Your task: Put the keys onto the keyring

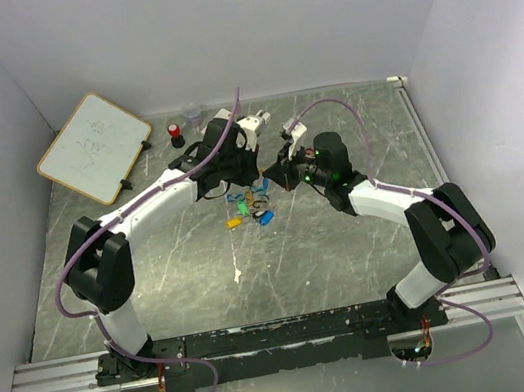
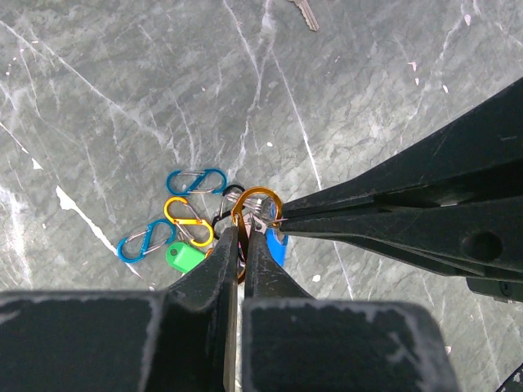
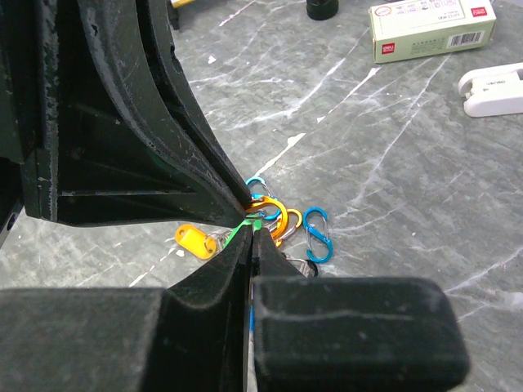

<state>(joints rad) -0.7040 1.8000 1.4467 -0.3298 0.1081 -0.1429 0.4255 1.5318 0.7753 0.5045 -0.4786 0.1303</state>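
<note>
The keys [image 1: 249,210] lie in a small heap mid-table, mixed with S-shaped clips. My left gripper [image 2: 243,230] is shut on the orange keyring [image 2: 260,197], holding its loop upright over the heap. From the right, my right gripper [image 2: 280,219] comes in shut, its tips pinching a small wire ring at the orange loop's edge. A blue tag [image 2: 278,247] sits just under those tips. On the table lie a green tag [image 2: 186,256] and a yellow tag [image 3: 194,241]. In the right wrist view, my right gripper [image 3: 255,231] meets the left gripper [image 3: 247,201] at the orange keyring [image 3: 276,214].
Blue and yellow S-clips [image 2: 193,181] lie left of the ring. A bare metal key [image 2: 304,12] lies farther off. A whiteboard [image 1: 94,146], a red-capped cylinder [image 1: 174,130], a white box [image 3: 431,28] and a white block [image 3: 494,82] sit at the back.
</note>
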